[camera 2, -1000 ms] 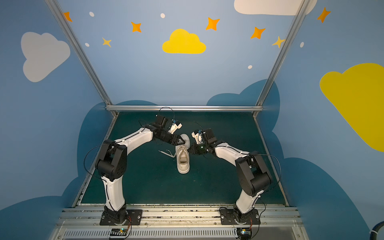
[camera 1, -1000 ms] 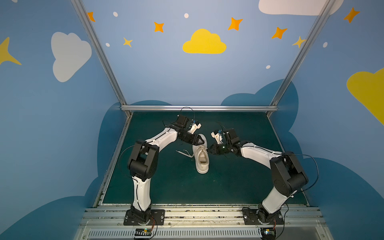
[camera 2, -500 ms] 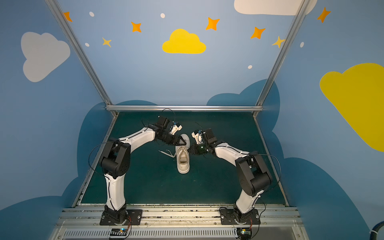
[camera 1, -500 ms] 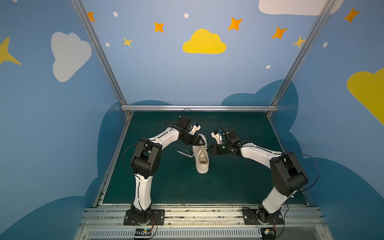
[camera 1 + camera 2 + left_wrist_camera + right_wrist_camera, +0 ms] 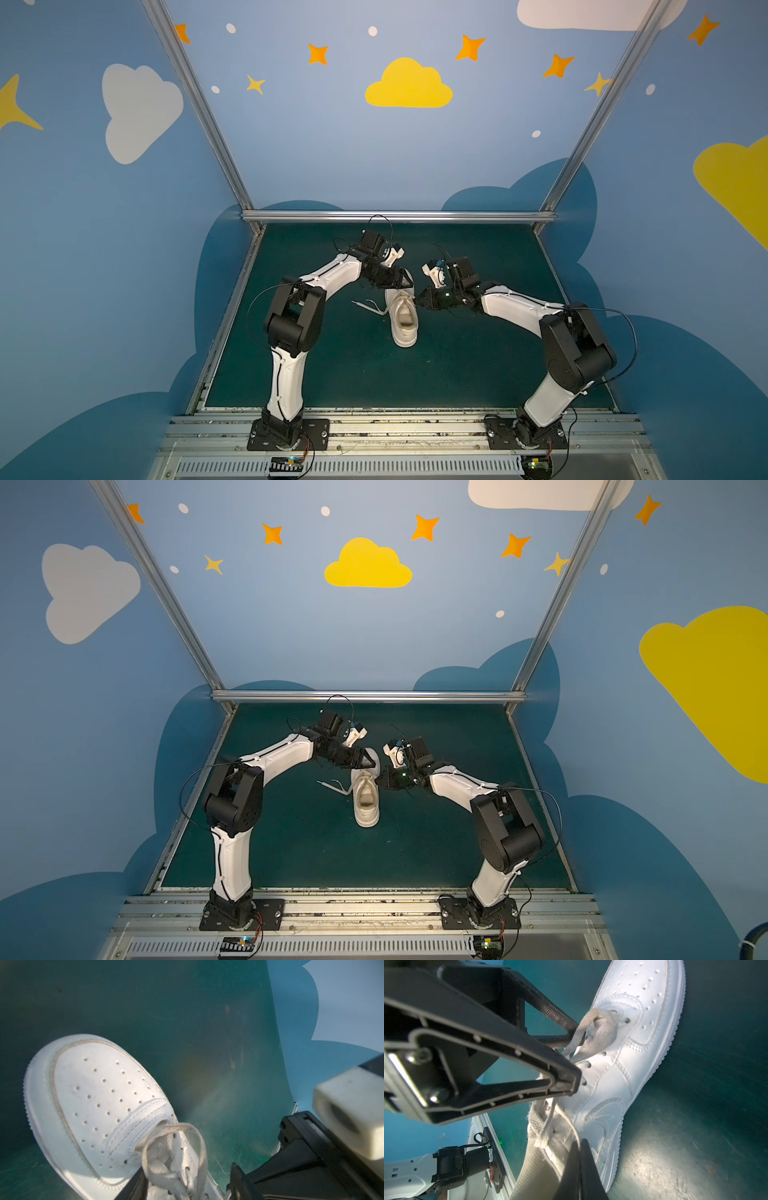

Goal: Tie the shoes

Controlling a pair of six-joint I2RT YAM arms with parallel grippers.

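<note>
White sneaker [image 5: 405, 328]. Right gripper [image 5: 579, 1153] pinched shut on lace strand [image 5: 574, 1130]. Left gripper [image 5: 188, 1172] half-open around lace loop [image 5: 187, 1127], unclamped. Judgement: close squarely on loop, holding strand taut

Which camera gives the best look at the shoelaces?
The right wrist view: the laces sit close and sharp, looped over the sneaker. The left wrist view catches only one loop; both top views show just thin loose ends beside it.
</note>
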